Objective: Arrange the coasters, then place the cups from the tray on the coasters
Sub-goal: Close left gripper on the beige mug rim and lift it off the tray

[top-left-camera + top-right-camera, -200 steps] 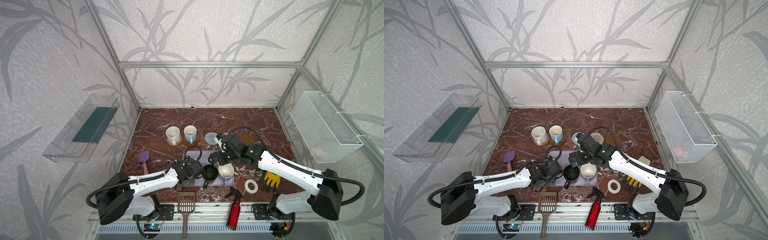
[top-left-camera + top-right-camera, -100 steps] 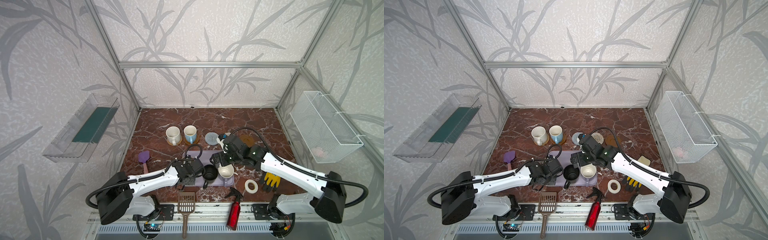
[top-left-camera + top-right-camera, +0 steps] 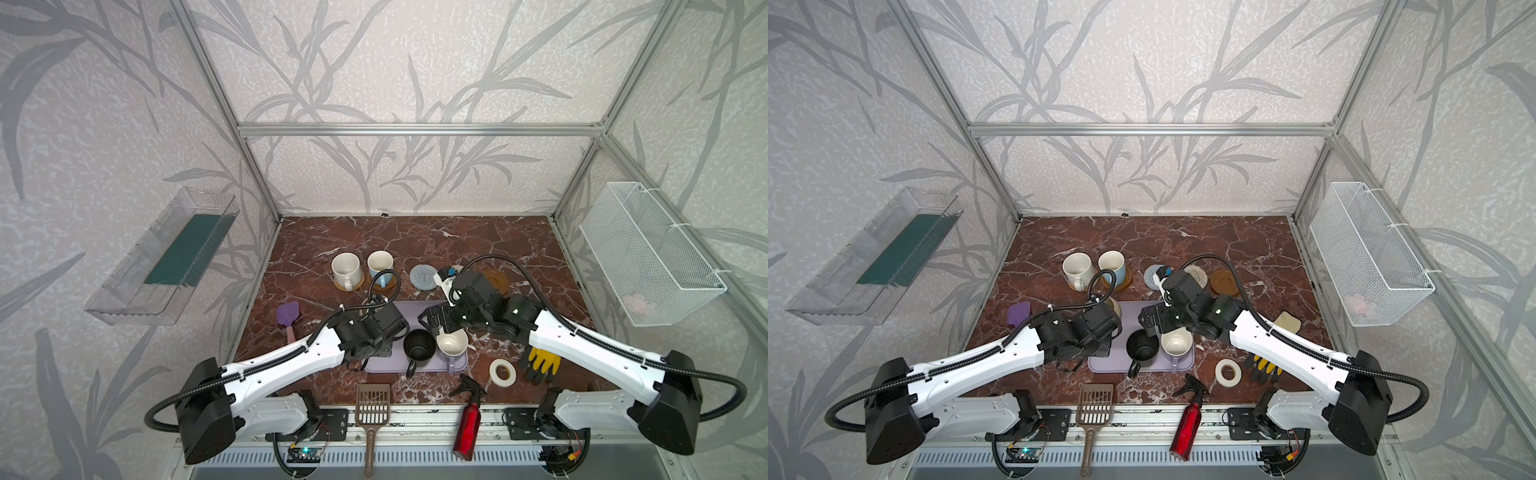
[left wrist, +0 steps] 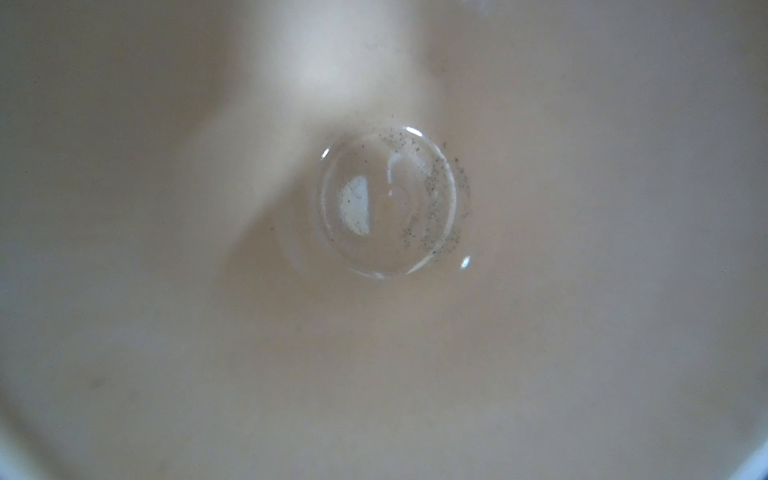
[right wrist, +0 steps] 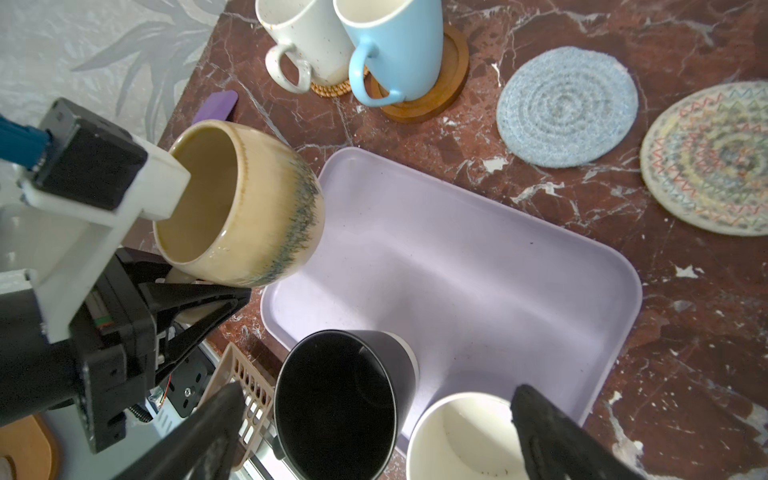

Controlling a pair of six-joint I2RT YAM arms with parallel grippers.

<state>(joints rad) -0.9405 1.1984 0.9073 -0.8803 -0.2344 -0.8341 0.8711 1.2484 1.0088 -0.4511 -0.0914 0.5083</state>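
Both white arms are showing black joints and ribbed black cables, and the right gripper is showing pointed black fingers.

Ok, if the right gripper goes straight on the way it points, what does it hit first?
Probably the black mug: its rim sits between the open right gripper's fingertips, with the lavender mug beside it, in line with one finger. Depth is unclear, so either rim could touch first.

the blurred inside of a squat cream-yellow glazed cup fills the view; dark specks fleck its round glossy bottom.
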